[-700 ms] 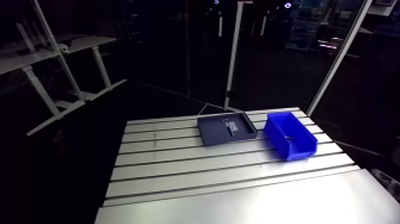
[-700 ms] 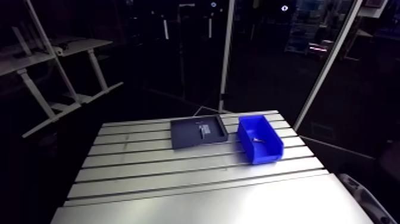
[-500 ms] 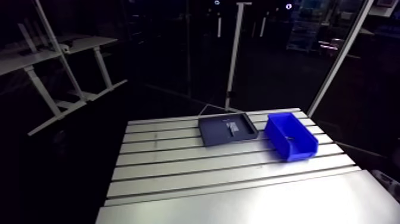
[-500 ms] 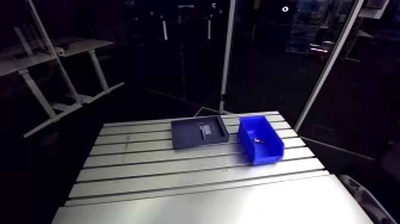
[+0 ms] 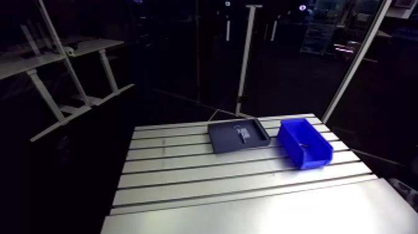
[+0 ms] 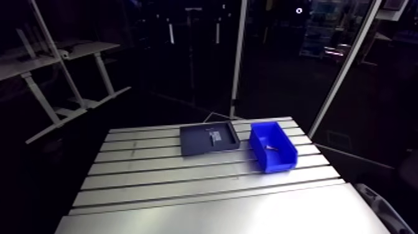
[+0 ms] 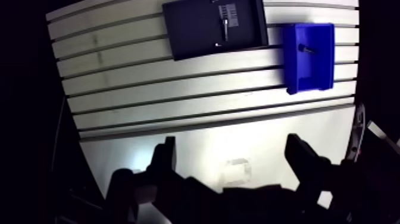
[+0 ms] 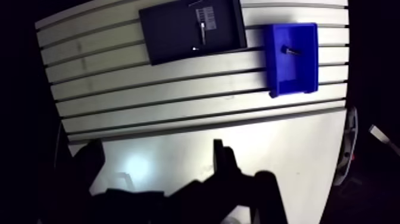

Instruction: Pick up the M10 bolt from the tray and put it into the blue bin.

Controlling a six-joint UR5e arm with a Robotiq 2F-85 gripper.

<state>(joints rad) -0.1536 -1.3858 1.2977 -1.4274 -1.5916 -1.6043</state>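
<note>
A slotted aluminium worktop (image 7: 178, 77) carries a shallow dark rectangular tray (image 7: 190, 30) and an open blue plastic bin (image 7: 311, 74). They stand just beside each other near its far edge, with a narrow strip of bare metal between them.

A short dark bolt (image 7: 303, 49) lies flat on the floor of the bin, towards the end that lines up with the tray. Its long axis runs across the bin's narrow width, roughly along the worktop's slots and a little skewed to them. Which end is the head is too small to tell.

Inside the tray, a pale ribbed patch (image 7: 227, 12) sits near the far wall. A slim pale piece (image 7: 225, 27) lies just beside it, with its length crossing the slots.

In the wrist view the black two-fingered gripper (image 7: 232, 143) hangs well back from both containers, above the smooth near part of the worktop. Its fingers are spread wide apart with only bare metal between them, so it holds nothing.
</note>
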